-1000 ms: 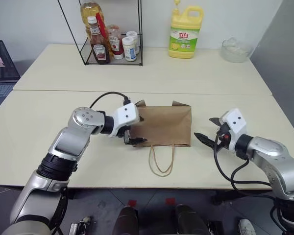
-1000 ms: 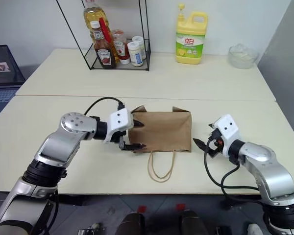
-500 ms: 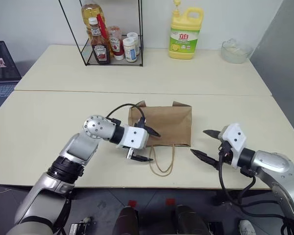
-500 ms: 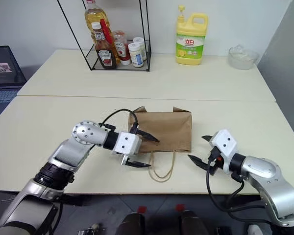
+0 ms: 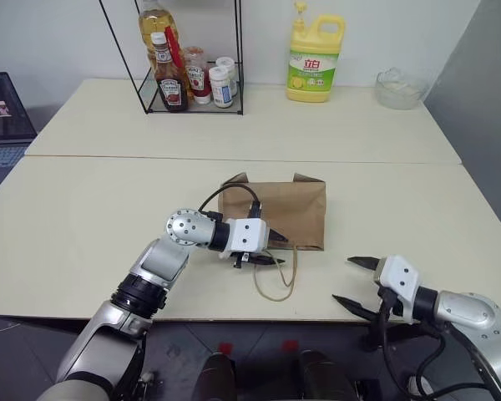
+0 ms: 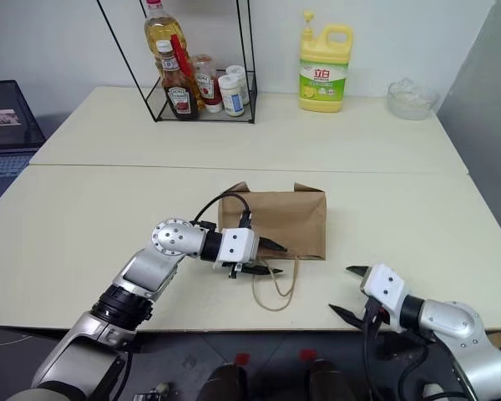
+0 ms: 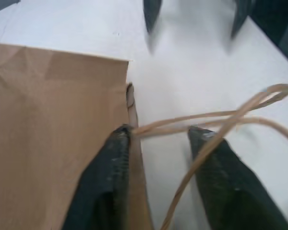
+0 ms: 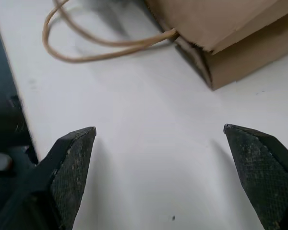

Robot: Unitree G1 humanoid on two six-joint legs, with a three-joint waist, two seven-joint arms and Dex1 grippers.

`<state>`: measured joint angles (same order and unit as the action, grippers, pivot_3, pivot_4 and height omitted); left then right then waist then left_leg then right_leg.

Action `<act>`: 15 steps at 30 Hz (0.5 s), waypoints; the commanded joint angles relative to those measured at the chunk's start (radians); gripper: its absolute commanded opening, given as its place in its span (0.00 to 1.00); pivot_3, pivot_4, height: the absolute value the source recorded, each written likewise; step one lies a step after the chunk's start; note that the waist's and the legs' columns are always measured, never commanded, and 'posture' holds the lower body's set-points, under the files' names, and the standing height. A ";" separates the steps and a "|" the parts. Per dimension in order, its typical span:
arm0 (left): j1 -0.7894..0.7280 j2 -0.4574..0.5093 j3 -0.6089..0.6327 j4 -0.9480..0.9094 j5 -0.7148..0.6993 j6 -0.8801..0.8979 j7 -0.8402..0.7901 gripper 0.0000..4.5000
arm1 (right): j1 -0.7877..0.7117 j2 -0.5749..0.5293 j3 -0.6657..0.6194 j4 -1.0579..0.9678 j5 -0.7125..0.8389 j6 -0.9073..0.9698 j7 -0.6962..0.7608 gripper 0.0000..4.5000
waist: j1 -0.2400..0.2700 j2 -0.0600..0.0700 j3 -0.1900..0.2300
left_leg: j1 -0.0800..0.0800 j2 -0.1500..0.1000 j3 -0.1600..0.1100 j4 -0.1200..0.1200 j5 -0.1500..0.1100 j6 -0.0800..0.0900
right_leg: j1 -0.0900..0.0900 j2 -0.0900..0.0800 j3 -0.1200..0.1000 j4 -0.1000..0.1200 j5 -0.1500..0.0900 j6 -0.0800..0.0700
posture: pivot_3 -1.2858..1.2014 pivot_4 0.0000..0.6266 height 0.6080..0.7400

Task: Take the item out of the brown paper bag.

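Note:
The brown paper bag (image 5: 275, 205) lies flat on the near table, its mouth toward me, and its tan loop handles (image 5: 275, 280) trail toward the front edge. The item is hidden inside it. My left gripper (image 5: 277, 249) is at the bag's mouth. In the left wrist view its fingers (image 7: 110, 182) stand a little apart, with the handle strands (image 7: 211, 120) running across the gap and one finger against the bag's edge (image 7: 128, 96). My right gripper (image 5: 343, 280) is wide open and empty, near the table's front edge, right of the handles and clear of the bag (image 8: 221, 28).
On the far table stand a wire rack (image 5: 188, 71) with ketchup, oil and small jars, a yellow detergent jug (image 5: 315, 58) and a glass bowl (image 5: 399, 86). A laptop (image 5: 0, 142) sits at the far left. The table's front edge runs just below the handles.
My left gripper slid right along the bag's mouth to the handles and its fingers narrowed. My right gripper drew back and down toward the front edge, still wide open.

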<state>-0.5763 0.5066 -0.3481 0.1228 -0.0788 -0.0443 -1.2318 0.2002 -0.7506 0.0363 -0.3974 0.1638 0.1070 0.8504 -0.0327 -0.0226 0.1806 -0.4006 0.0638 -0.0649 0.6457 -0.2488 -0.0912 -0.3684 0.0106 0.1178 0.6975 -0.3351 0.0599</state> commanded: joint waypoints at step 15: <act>-0.100 -0.082 0.185 -0.093 -0.216 0.543 0.207 0.01 | -0.342 0.058 0.222 0.473 -0.400 -0.954 -0.069 1.00 | -0.002 0.000 0.000 | 0.002 0.000 0.000 0.000 0.000 0.000 | 0.001 0.000 0.001 0.001 0.000 0.000 | 0.52 0.24 1.00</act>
<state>-0.6535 0.4290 -0.1919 0.0751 -0.2716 0.4807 -1.0420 -0.1185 -0.7081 0.2380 0.0472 -0.1889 -0.8156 0.8036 -0.0352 -0.0228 0.1806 -0.3983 0.0642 -0.0649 0.6461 -0.2485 -0.0917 -0.3672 0.0110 0.1185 0.6984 -0.3349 0.0597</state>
